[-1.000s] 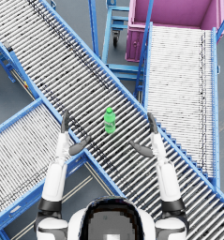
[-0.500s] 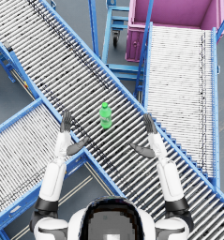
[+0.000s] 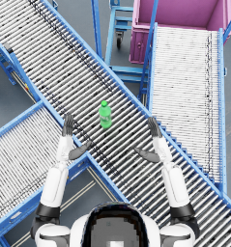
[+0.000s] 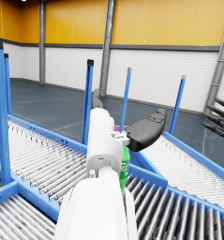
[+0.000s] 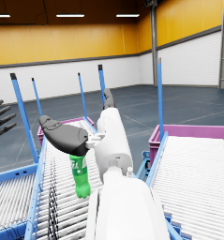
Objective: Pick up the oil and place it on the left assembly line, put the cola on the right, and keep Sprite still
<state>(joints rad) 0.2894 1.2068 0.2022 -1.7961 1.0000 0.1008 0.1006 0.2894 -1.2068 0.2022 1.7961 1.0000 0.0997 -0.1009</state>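
A green bottle (image 3: 105, 115) stands upright on the middle belt (image 3: 64, 62), the long one made of grey rollers with blue sides. It looks like the Sprite (green with a green cap, though the label is too small to read). It is between the two hands and a little ahead of them, and neither hand touches it.

The left hand (image 3: 70, 140) is held up over the near edge of the middle belt. Its fingers are spread apart and the thumb sticks out to the side. It holds nothing. The right hand (image 3: 154, 143) is held up the same way on the other side, fingers apart, thumb out, nothing in it. In the right wrist view the bottle (image 5: 79, 180) shows just under that thumb.

The left belt (image 3: 20, 149) has nothing on it that I can see. The right belt (image 3: 184, 87) has nothing on it either, and it runs up to a pink bin (image 3: 184, 14) at its far end.

I see no oil and no cola in any picture. So I think no sorting is done yet. If this bottle is the Sprite, the right thing is to leave it alone. The oil must go left and the cola must go right, and both jobs are not yet done.
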